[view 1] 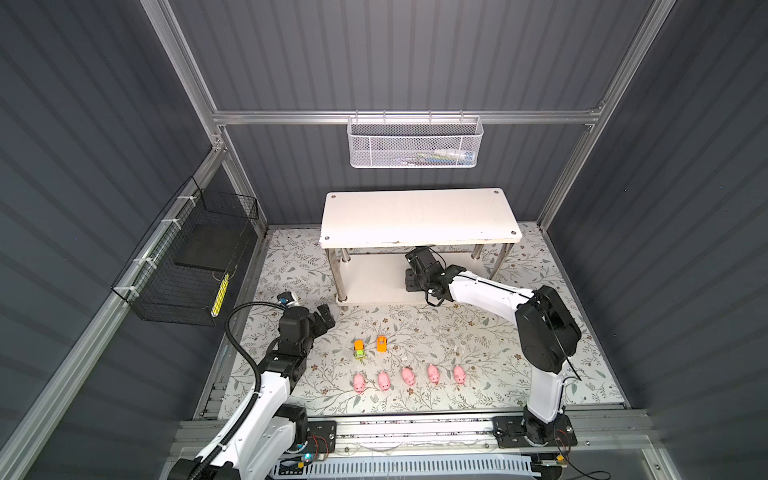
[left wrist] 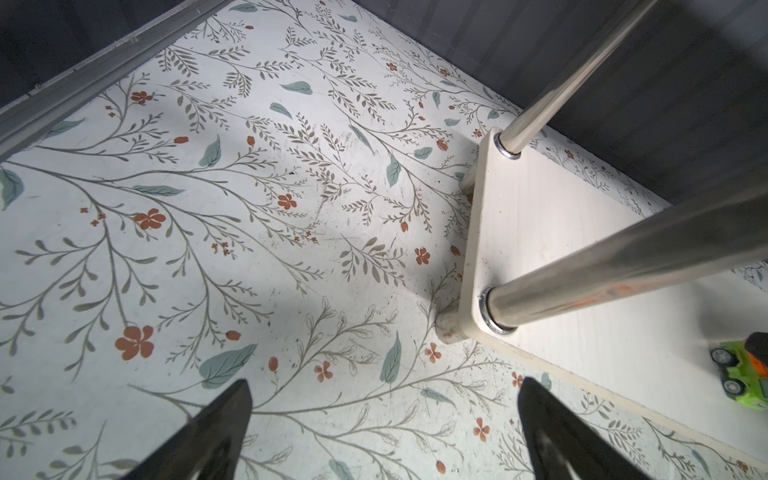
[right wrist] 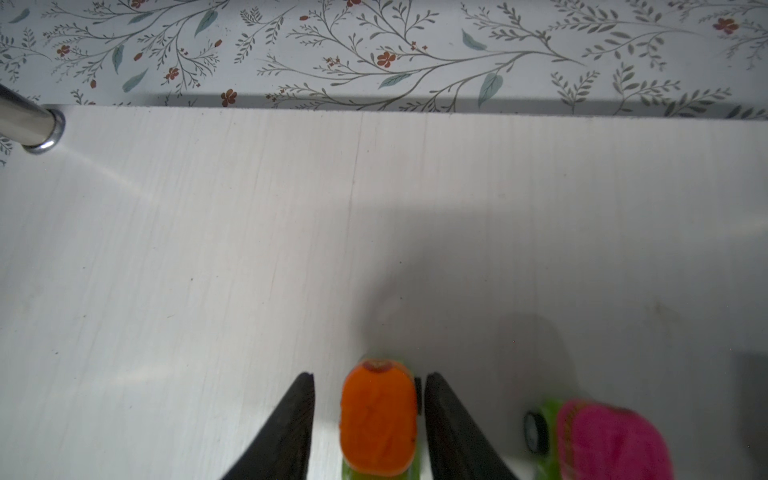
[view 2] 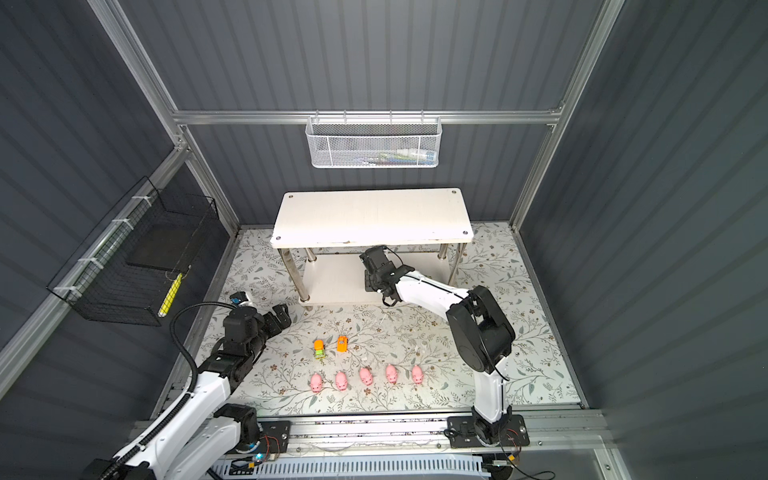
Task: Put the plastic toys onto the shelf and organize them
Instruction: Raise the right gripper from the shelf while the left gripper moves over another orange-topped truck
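Right pincer (right wrist: pixel 370 374) of mine reaches in under the top board of the shelf (view 1: pixel 415 212) and stands low over the lower board (right wrist: pixel 208 249). Its jaws are narrowly parted on either side of an orange-topped vehicle (right wrist: pixel 378 419) with a lime green base. A strip of board shows between one jaw and the toy, so I am not clamping it. The other finger (right wrist: pixel 453 424) sits right against the toy's wheel side, and I cannot tell whether they touch. The vehicle appears to sit on the lower board. Just beside it on the same board stands a pink-topped vehicle (right wrist: pixel 606 440), also lime green beneath.

Left pincer (left wrist: pixel 385 381) hangs wide and holds nothing, over the floral surface (view 1: pixel 457 332) just off the shelf's front corner on my left side, near a chrome leg (left wrist: pixel 623 266).

Out in front of the shelf, on the surface, an orange-and-green vehicle (view 1: pixel 359 349) and an all-orange vehicle (view 1: pixel 381 344) stand side by side. Farther from the shelf than those, five pink pigs (view 1: pixel 408 376) lie in a row running along the shelf's length, spaced apart.
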